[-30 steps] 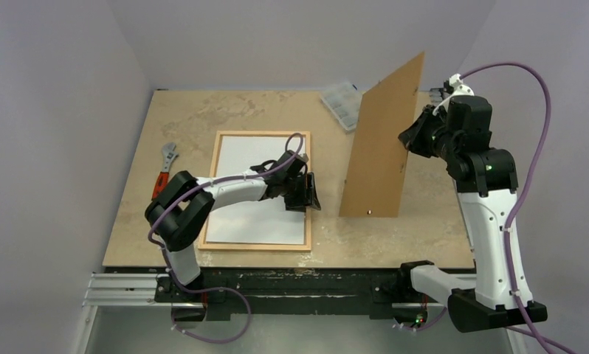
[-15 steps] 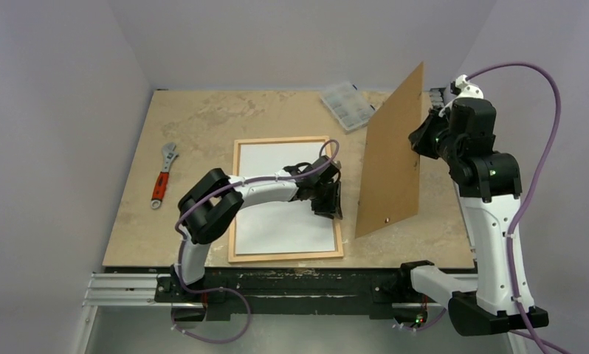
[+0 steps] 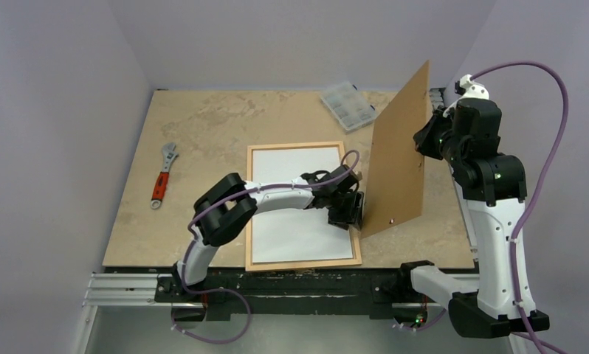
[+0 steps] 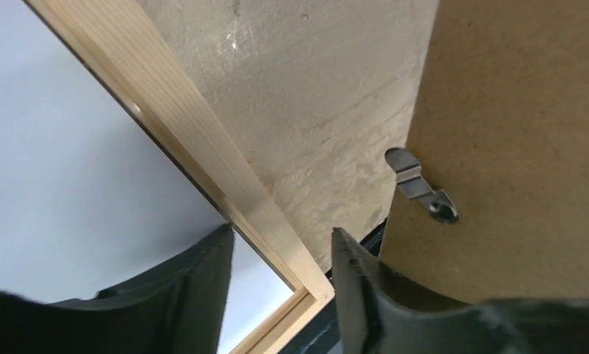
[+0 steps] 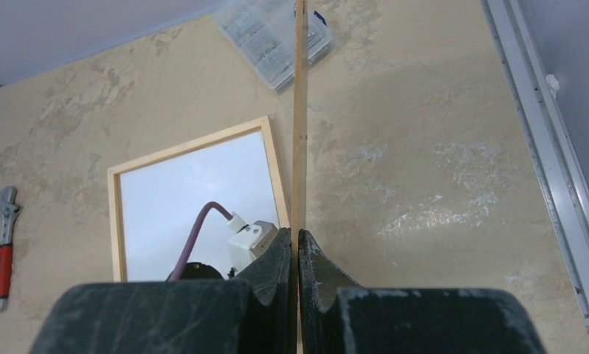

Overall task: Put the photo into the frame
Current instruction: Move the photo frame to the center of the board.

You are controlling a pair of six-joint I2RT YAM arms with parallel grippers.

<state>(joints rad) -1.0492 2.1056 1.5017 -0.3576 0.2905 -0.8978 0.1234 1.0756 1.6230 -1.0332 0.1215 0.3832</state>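
Observation:
The frame (image 3: 295, 146) of light wood lies flat on the table, its near edge at the table's front edge. The photo (image 3: 295, 206) lies inside it, white back up. My left gripper (image 3: 348, 212) straddles the frame's right rail (image 4: 173, 125) near its near corner, one finger over the photo (image 4: 70, 169), and is partly open. My right gripper (image 3: 430, 136) is shut on the brown backing board (image 3: 398, 155) and holds it upright, just right of the frame. The right wrist view shows the board edge-on (image 5: 300, 110) between my closed fingers (image 5: 317, 258).
A red-handled wrench (image 3: 163, 175) lies at the table's left. A clear plastic organizer box (image 3: 345, 105) sits at the back, behind the board. A metal clip (image 4: 421, 188) is fixed low on the board's face, close to my left gripper.
My left gripper has dragged the frame with the photo rightward, toward the board. My right gripper has shifted the upright board a little to the right.

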